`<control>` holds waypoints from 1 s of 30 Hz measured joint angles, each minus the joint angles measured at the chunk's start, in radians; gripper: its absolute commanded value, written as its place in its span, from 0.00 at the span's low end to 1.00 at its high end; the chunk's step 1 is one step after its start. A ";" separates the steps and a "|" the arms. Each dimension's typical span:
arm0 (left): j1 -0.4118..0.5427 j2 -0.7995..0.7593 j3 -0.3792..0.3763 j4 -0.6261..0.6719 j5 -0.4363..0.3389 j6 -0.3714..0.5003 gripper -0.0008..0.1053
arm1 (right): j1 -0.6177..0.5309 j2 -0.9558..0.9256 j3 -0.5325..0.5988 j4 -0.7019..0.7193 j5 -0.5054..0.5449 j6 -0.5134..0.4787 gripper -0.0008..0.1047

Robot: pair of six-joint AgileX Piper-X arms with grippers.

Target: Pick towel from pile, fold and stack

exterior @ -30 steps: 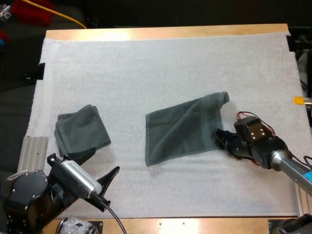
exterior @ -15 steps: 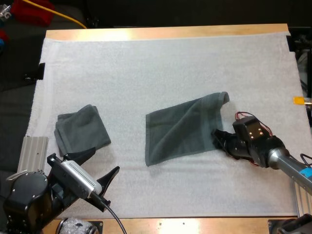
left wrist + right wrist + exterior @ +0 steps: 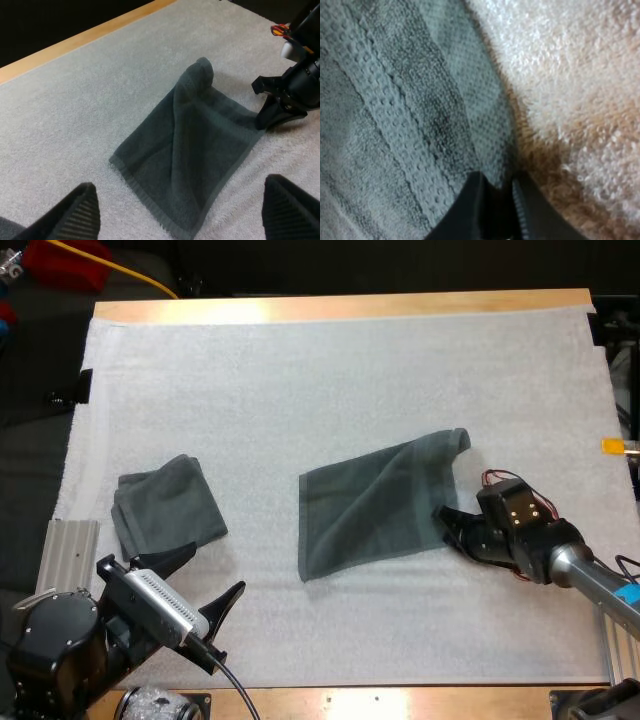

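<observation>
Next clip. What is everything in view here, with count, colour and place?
spread towel: one, dark grey-green, on the mat right of centre, far corner bunched
folded towel: one, dark grey-green, on the mat's left side
mat: one, white, covering the table
table: one, wooden, far edge bare
metal rails: two, silver, at the mat's near left and near right edges
left claw: one, black, open, near the folded towel
right claw: one, black, at the spread towel's right edge

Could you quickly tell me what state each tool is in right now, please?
Left tool: open, holding nothing.
Right tool: closed on the edge of the spread dark grey-green cloth towel.
</observation>
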 measured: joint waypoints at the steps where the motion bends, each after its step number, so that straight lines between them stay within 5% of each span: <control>1: 0.000 0.000 0.000 0.000 0.000 0.000 0.62 | 0.000 -0.005 0.000 0.004 0.002 -0.024 0.02; 9: 0.000 0.002 0.098 -0.008 0.103 -0.077 0.62 | 0.000 -0.096 0.000 0.129 0.065 -0.148 0.02; 18: 0.000 0.025 0.217 -0.122 0.213 -0.273 0.62 | 0.000 -0.108 0.000 0.253 0.067 -0.209 0.02; 30: 0.000 0.323 0.241 -0.171 0.243 -0.438 0.62 | 0.000 -0.108 0.000 0.259 0.053 -0.208 0.02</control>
